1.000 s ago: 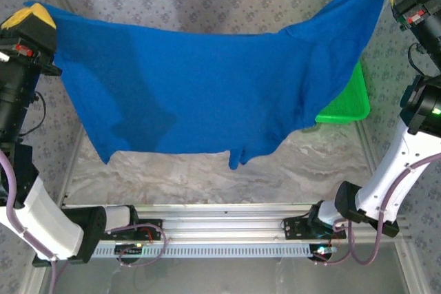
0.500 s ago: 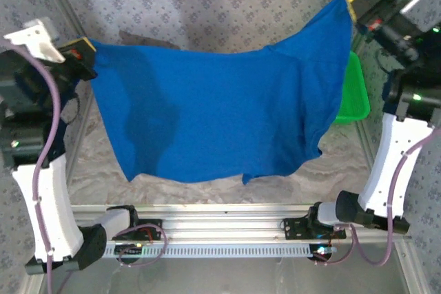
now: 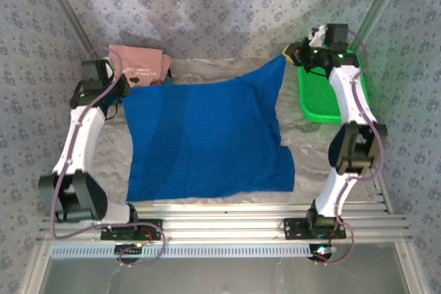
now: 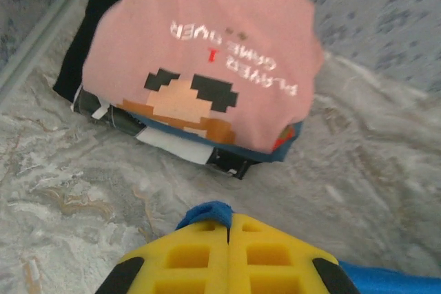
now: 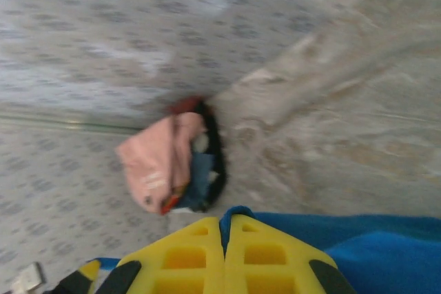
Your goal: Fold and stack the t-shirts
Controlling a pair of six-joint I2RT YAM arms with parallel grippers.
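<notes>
A royal-blue t-shirt (image 3: 207,135) hangs stretched over the marble table, its plain side up. My left gripper (image 3: 122,91) is shut on its far left corner, and a tuft of blue cloth (image 4: 207,213) pokes out between the yellow fingertips (image 4: 200,239). My right gripper (image 3: 289,54) is shut on the far right corner, which is held high above the table; blue cloth (image 5: 344,246) runs out of its closed jaws. A folded stack topped by a salmon-pink t-shirt (image 3: 141,67) with white lettering (image 4: 234,53) sits at the back left, just beyond my left gripper (image 4: 229,217).
A green mesh basket (image 3: 331,94) stands at the back right, beside my right arm. Patterned walls close in the back and both sides. The metal rail (image 3: 220,228) carrying the arm bases runs along the near edge. Bare marble (image 3: 317,163) shows right of the shirt.
Both arms have swung forward and down from high near the camera. The blue shirt, hanging stretched between them before, is now being lowered to the table.
</notes>
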